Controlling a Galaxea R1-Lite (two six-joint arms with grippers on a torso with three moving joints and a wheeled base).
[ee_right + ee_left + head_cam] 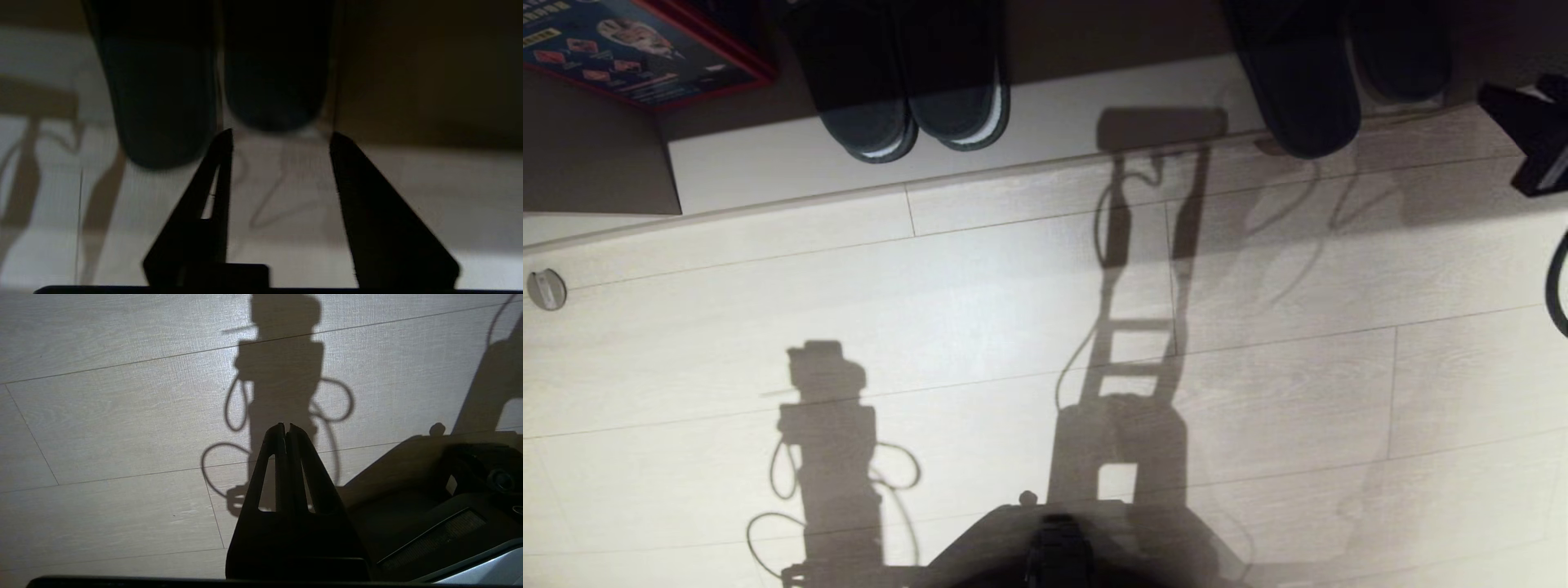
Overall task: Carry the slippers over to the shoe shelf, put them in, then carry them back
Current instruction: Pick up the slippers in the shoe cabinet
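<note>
Slippers [1331, 82], the soft grey-blue backless pair with rounded toes, sit on the white board floor of the low open shoe shelf [792, 159], one toe poking past its front edge. The right claw [282, 139] hovers just before those toes, prongs apart, empty. The left claw [286, 428] hangs over the floor planks, prongs together. Best line up on one slipper's toe, ease in level, then close; the darker white-edged pair [907, 90] further along the shelf should be left alone.

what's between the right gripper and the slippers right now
Nothing. In the right wrist view, the open right gripper points at the slippers on the shoe shelf, its fingertips just short of the toes; only bare pale board shows between.
</note>
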